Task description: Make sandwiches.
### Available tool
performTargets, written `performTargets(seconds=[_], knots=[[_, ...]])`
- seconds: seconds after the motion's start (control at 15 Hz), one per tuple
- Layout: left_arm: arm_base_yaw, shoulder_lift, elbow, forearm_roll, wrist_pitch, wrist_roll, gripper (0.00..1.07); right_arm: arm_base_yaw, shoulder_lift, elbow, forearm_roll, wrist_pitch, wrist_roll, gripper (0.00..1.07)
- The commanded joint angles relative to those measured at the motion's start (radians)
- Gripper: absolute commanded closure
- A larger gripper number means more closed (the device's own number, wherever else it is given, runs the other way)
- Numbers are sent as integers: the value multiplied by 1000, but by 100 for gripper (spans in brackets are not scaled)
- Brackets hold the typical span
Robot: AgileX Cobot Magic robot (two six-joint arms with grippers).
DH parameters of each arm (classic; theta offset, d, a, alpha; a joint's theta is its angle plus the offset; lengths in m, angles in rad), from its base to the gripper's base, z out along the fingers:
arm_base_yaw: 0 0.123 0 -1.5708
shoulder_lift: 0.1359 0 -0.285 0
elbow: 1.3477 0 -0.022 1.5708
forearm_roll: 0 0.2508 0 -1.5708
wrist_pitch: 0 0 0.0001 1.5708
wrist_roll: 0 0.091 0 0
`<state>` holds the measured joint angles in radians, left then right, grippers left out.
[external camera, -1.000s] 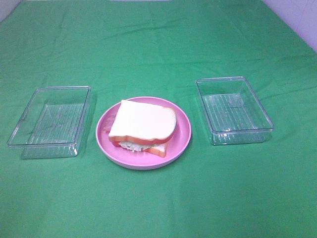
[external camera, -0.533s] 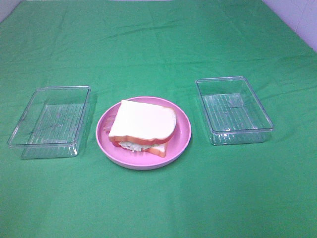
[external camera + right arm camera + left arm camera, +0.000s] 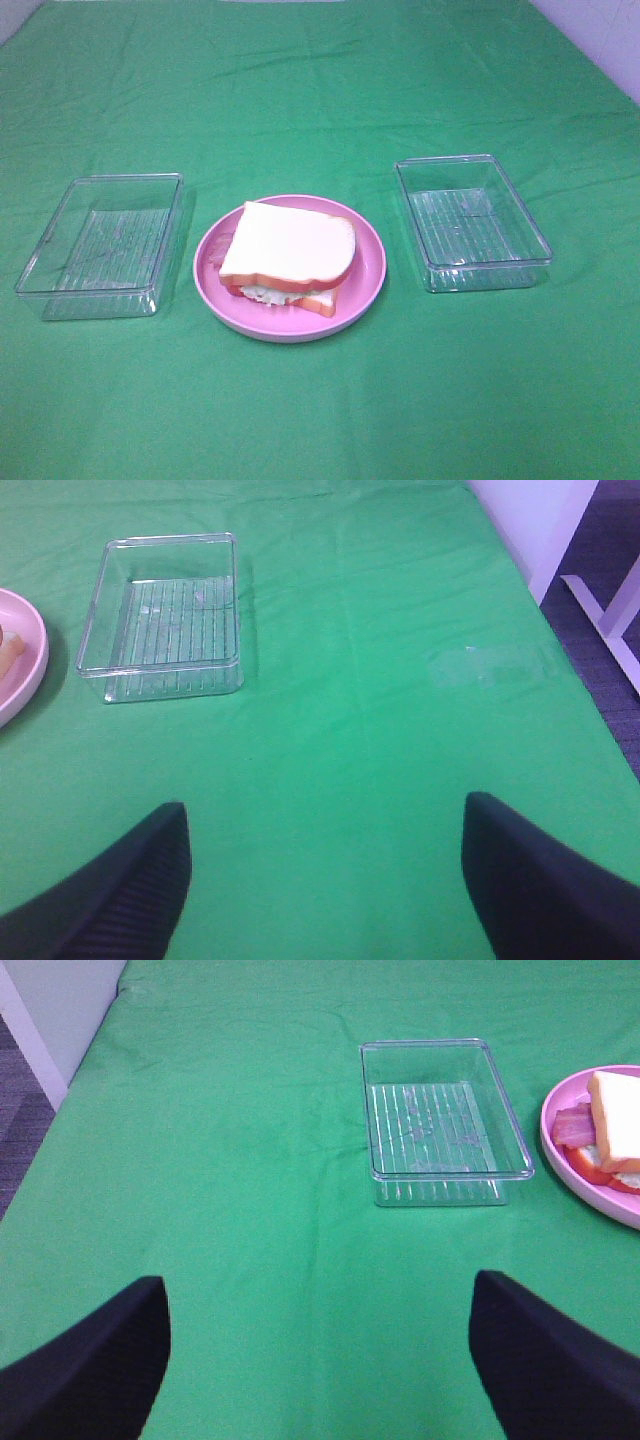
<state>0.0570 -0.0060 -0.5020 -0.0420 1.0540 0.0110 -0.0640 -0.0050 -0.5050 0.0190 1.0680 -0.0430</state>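
Note:
A sandwich point(image 3: 287, 253) lies on the round pink plate point(image 3: 365, 280) in the middle of the green table: a white bread slice with orange-brown crust on top, pale lettuce and reddish meat showing at its edges, another slice beneath. The left wrist view catches part of the sandwich point(image 3: 615, 1130) on the plate point(image 3: 560, 1160). Neither arm shows in the exterior high view. My left gripper point(image 3: 320, 1360) is open over bare cloth, well short of the left tray. My right gripper point(image 3: 325, 875) is open too, holding nothing, away from the right tray.
An empty clear plastic tray point(image 3: 100, 245) stands left of the plate, also seen as a tray point(image 3: 440, 1120) from the left wrist. Another empty tray point(image 3: 470, 220) stands right of it, the same tray point(image 3: 165, 615) in the right wrist view. The table's right edge point(image 3: 530, 590) drops to the floor.

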Motion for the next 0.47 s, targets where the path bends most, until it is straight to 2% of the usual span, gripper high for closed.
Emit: performTargets(seconds=[0.07,0.47], knots=[[-3,-23,3,-2,-8,2,28,-5,-16,0,-3,-10,-11,35],[-26,-24,3,-1,-8,2,28,-5,-16,0,-3,-10,-11,35]])
